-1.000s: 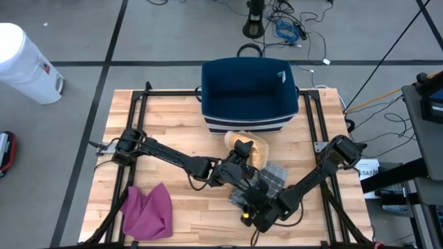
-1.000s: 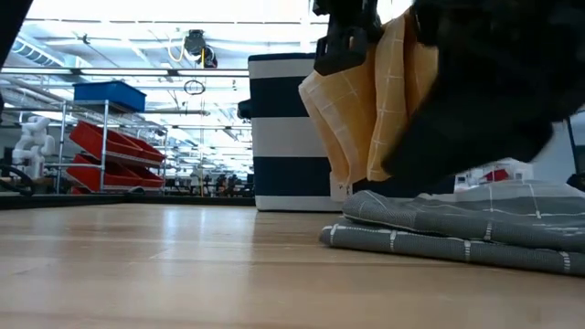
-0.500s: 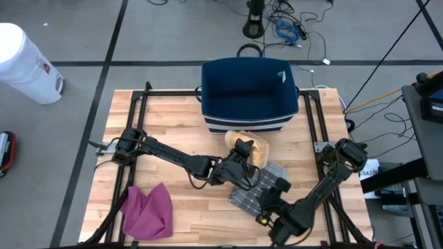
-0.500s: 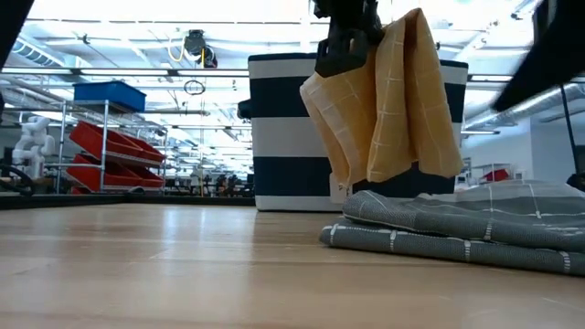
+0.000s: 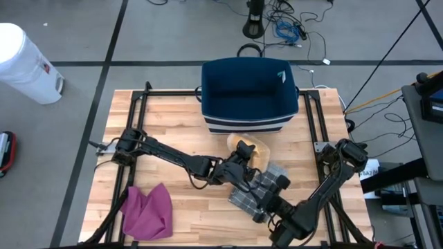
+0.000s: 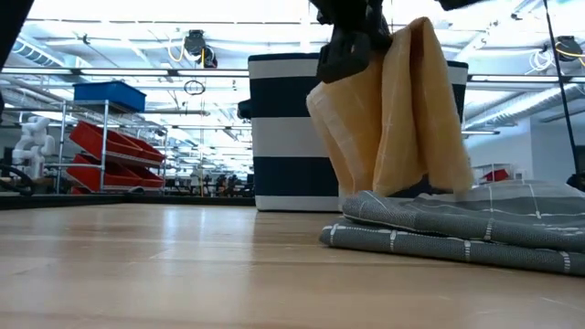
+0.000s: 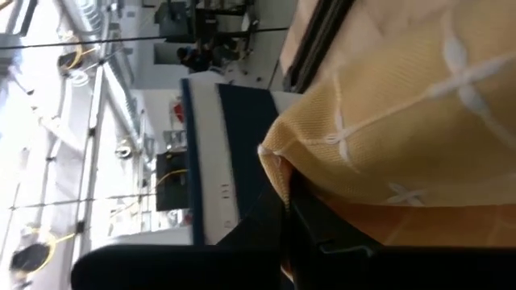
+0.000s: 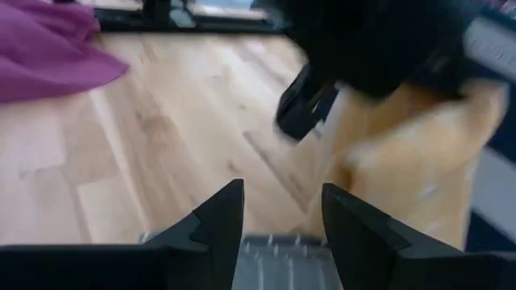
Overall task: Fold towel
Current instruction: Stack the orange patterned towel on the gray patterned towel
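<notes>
The left gripper [image 5: 243, 153] is clenched on the yellow towel [image 6: 393, 119] and holds it up off the table [image 5: 166, 124]. Seen level from the table top, the cloth hangs down from those closed jaws in loose folds, white grid lines showing on it, and its lower edge reaches the grey towel [image 6: 457, 228] below; whether the two touch I cannot tell. The left wrist view shows the same yellow cloth [image 7: 403, 121] bunched right against the dark fingers [image 7: 339, 242].

The grey towel lies folded flat on the wood, directly under the left jaws and a little toward the table's front edge. From above it shows as a grey checked patch [image 5: 266, 183] between the two grippers.

The right gripper [image 5: 271, 207] hangs over the front edge of that grey towel, its jaws released and parted, holding nothing. Its own wrist view looks past the two spread fingers [image 8: 214, 221] at the yellow towel [image 8: 403, 153] dangling just ahead of them, with the left arm's dark gripper above it.

Behind the left jaws, near the far edge of the table, stands a navy bin [image 5: 249, 90] with white stripes low on its side. Well away from both grippers, at the front left corner, lies a crumpled purple cloth [image 5: 149, 211].
</notes>
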Motion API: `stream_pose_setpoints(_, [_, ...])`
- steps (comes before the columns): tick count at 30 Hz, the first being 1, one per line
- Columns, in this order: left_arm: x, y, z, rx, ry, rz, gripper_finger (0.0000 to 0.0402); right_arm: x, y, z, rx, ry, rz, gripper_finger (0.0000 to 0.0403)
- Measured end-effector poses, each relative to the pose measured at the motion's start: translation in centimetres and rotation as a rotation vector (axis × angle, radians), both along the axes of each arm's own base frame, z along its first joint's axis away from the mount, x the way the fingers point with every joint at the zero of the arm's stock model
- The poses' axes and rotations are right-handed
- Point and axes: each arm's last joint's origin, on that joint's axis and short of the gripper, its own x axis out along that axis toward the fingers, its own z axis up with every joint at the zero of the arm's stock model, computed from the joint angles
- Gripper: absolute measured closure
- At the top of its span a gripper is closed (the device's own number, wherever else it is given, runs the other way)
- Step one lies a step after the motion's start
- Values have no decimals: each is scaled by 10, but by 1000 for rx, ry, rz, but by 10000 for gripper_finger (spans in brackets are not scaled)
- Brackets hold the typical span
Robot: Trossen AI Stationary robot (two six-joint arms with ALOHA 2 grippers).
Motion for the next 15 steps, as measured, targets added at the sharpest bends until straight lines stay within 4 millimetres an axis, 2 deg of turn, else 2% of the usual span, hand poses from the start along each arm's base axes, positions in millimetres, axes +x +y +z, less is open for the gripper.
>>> stream_pose_setpoints(6, [0,6,-4,-41,13,11,400,3,-4,16,-48,6,-8,248])
stream_pose_setpoints(10, [0,8,-4,-47,7,17,400,9,-12,17,-55,23,-38,248])
stream_pose_setpoints(15, [-1,2,-4,-53,9,-11,400,15,-27,16,-68,88,-85,248])
